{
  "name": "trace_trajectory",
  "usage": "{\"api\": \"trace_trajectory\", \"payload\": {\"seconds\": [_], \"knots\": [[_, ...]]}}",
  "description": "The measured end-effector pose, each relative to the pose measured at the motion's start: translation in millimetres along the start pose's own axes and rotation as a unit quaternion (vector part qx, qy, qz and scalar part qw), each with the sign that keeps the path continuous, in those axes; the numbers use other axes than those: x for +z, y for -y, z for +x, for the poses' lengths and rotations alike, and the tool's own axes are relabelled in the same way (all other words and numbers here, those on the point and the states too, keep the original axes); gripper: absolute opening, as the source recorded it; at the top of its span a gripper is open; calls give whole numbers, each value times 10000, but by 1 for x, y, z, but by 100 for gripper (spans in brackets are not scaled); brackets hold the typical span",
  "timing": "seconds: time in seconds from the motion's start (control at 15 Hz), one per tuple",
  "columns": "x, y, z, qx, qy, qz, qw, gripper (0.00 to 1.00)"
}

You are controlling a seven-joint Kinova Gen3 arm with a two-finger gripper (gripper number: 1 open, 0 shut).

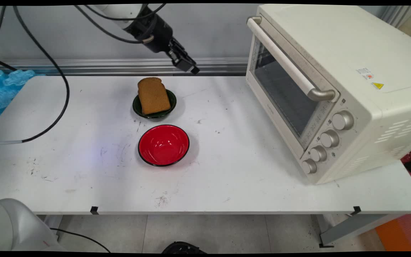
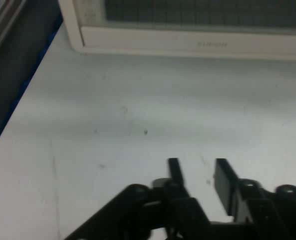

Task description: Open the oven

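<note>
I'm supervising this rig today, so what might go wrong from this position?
The gripper hangs in the air, holding nothing, between the bread slice and the toaster oven. A swing right might hit the oven's handle. The slice leans loosely on its small green bowl; a nudge might tip it out.

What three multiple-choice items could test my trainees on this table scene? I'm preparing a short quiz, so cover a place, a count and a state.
1. Where does the brown slice of bread lie?
A. in the small dark green bowl
B. in the glossy red bowl with a black rim
C. on the bare table

2. How many round metal knobs does the cream toaster oven show?
A. two
B. four
C. six

3. How is the oven's glass door?
A. open
B. removed
C. shut

Answers: 1 A, the slice rests across the green bowl. 2 B, four knobs run down the front panel. 3 C, the door sits flush, its handle up.
</note>
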Motion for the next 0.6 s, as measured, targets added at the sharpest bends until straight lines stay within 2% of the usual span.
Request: {"api": "trace_trajectory", "payload": {"seconds": [0.6], "knots": [[15,-4,56,-105,-209,-223,9995,0]]}}
